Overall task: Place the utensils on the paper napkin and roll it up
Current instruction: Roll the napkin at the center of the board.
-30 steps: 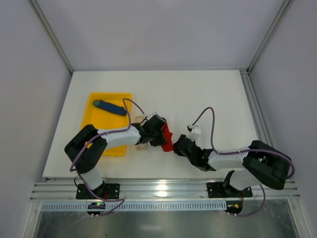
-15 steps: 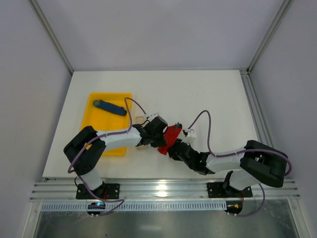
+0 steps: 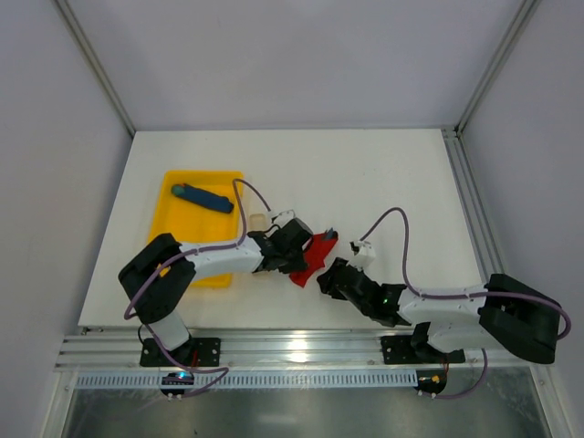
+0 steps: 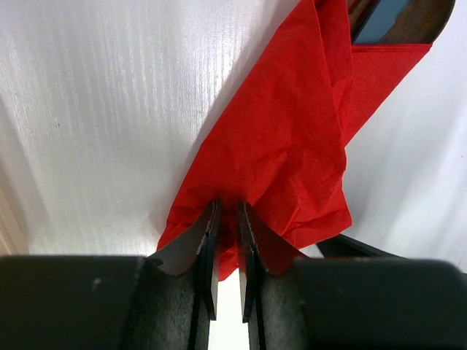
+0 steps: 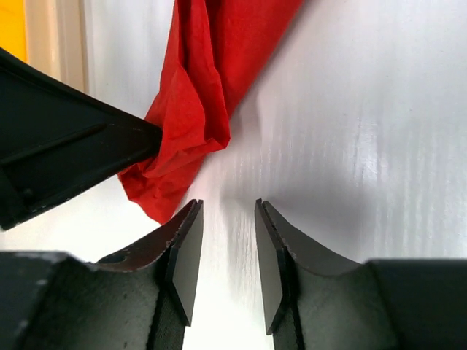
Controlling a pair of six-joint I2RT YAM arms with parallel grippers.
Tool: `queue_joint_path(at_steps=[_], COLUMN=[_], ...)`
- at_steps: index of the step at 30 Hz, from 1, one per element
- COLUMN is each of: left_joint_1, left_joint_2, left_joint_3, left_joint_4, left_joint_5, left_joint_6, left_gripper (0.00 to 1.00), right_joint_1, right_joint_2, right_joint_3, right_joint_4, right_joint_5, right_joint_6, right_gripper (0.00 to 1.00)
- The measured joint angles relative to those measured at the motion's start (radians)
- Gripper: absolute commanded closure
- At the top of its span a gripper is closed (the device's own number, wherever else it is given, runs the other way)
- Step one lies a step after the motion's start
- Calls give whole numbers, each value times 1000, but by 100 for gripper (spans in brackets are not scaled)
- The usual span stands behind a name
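From above, we see that our right gripper [image 3: 327, 279] has pulled back from the paper napkin [image 3: 313, 253] on the desk [image 3: 383, 182], so we judge the rolling is not finished.

At the left wrist, the left gripper [image 4: 226, 215] is clamped on the napkin's crumpled edge, and one of the utensils [image 4: 438, 13] seems to peek out.

At the right wrist, the jaws stand apart and empty, with the napkin just beside them.
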Motion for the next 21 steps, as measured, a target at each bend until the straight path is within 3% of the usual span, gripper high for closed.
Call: queue_joint_path(at_steps=[4, 5, 8, 11, 14, 20, 21], left_joint_1=[-12, -15, -23, -29, -34, -41, -41], left_joint_2=[0, 0, 0, 0, 0, 0, 0], left_joint_3=[10, 12, 12, 14, 14, 14, 14], left_joint_4=[-26, -30, -39, -43, -44, -48, -48], left_joint_5=[-22, -26, -39, -48, -56, -69, -71], left_joint_6=[0, 0, -1, -1, -2, -6, -6], left_gripper=[81, 81, 81, 81, 81, 81, 81], right_joint_1=[-23, -44, -167, -313, -403, -423, -423], right_joint_2=[-172, -208, -280, -277, -192, -39, -23], right_joint_3=[-49, -62, -97, -97, -52, 31, 34], right_joint_4=[-32, -23, 26, 53, 61, 121, 134], right_joint_5=[-13, -31, -127, -244, -383, -555, -573], right_joint_6=[-16, -27, -68, -129, -192, -234, -234], right_gripper=[44, 38, 34, 34, 43, 50, 55])
